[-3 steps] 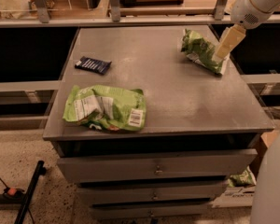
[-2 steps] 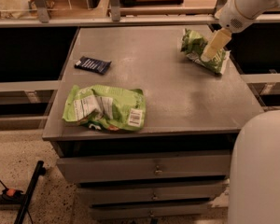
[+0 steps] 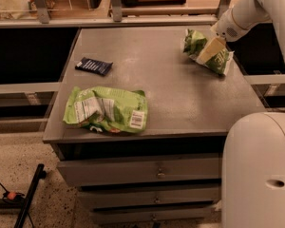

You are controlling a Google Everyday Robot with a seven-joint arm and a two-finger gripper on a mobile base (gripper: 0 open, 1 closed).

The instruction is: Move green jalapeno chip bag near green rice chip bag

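Observation:
The green jalapeno chip bag (image 3: 194,42), small and darker green, lies at the far right corner of the grey table (image 3: 180,96). My gripper (image 3: 210,50) reaches in from the upper right on the white arm and sits right on top of this bag, over its middle. The green rice chip bag (image 3: 106,109), wide and light green with a white nutrition panel and a barcode label, lies flat near the table's front left edge, far from the gripper.
A small dark blue packet (image 3: 93,66) lies at the table's left side. Metal shelf rails (image 3: 133,20) run behind the table. Drawers (image 3: 142,172) sit under the top. My white arm (image 3: 259,170) fills the lower right.
My arm has swung left and down. The gripper went from the jalapeno bag's right edge to over its middle. Both bags lie where they were.

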